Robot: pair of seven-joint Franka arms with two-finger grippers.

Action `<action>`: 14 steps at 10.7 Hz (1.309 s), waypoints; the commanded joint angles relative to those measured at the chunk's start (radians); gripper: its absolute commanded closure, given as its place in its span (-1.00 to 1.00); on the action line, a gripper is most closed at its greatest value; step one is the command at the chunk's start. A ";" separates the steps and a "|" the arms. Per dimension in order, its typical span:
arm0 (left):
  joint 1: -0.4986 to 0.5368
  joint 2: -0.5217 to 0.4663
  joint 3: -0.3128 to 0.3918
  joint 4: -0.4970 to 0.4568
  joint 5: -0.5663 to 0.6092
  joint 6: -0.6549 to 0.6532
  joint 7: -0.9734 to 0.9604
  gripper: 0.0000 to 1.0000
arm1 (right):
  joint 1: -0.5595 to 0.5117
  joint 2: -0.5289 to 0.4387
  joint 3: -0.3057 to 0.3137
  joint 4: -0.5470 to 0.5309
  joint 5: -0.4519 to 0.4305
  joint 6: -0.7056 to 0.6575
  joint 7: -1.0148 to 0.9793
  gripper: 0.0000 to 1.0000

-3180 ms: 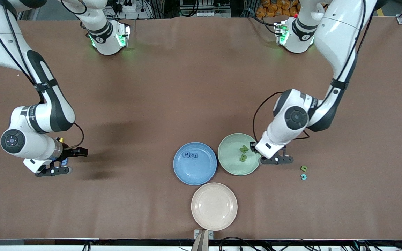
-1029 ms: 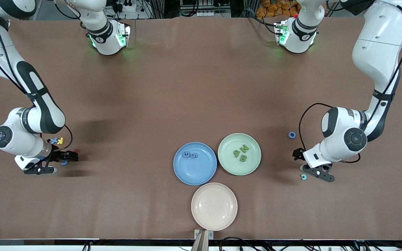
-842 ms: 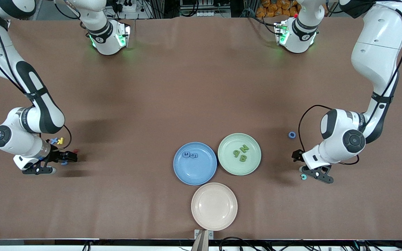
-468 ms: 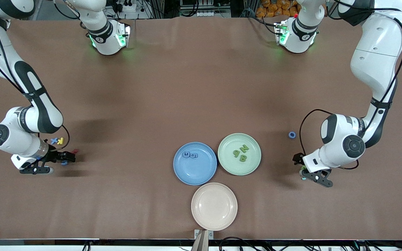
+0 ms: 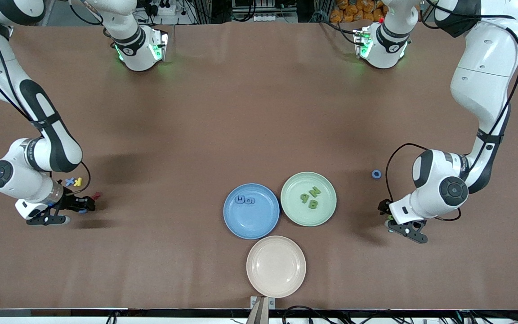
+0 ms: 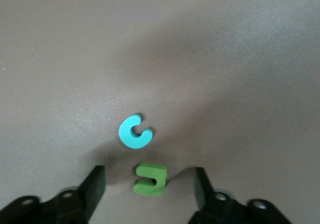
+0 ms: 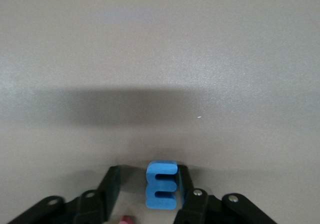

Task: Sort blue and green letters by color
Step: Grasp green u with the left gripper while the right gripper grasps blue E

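Front view: I see both arms have dropped low since a second ago; left gripper (image 5: 391, 219) near the green plate (image 5: 308, 199), right gripper (image 5: 80, 204) by the yellow K (image 5: 78, 182).
Left wrist: fingers apart, straddling the green letter (image 6: 150, 179).
Right wrist: fingers closing on the blue E (image 7: 161, 184), one side not yet touching.
Plate letters read N, B, 9
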 commanded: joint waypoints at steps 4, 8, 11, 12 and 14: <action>0.000 0.005 -0.011 0.015 0.029 0.000 -0.042 1.00 | -0.024 0.011 0.013 -0.009 -0.001 0.030 -0.057 1.00; -0.008 -0.039 -0.009 0.017 0.023 -0.063 -0.054 1.00 | 0.020 -0.011 0.039 0.037 0.015 -0.087 0.001 1.00; -0.049 -0.088 -0.008 0.020 0.012 -0.138 -0.164 1.00 | 0.019 -0.015 0.156 0.042 0.015 -0.163 0.226 1.00; -0.083 -0.099 -0.005 0.020 0.012 -0.155 -0.258 1.00 | 0.019 -0.017 0.198 0.042 0.015 -0.197 0.321 1.00; -0.158 -0.121 0.000 0.022 0.002 -0.183 -0.457 1.00 | 0.011 -0.017 0.316 0.042 0.015 -0.298 0.546 1.00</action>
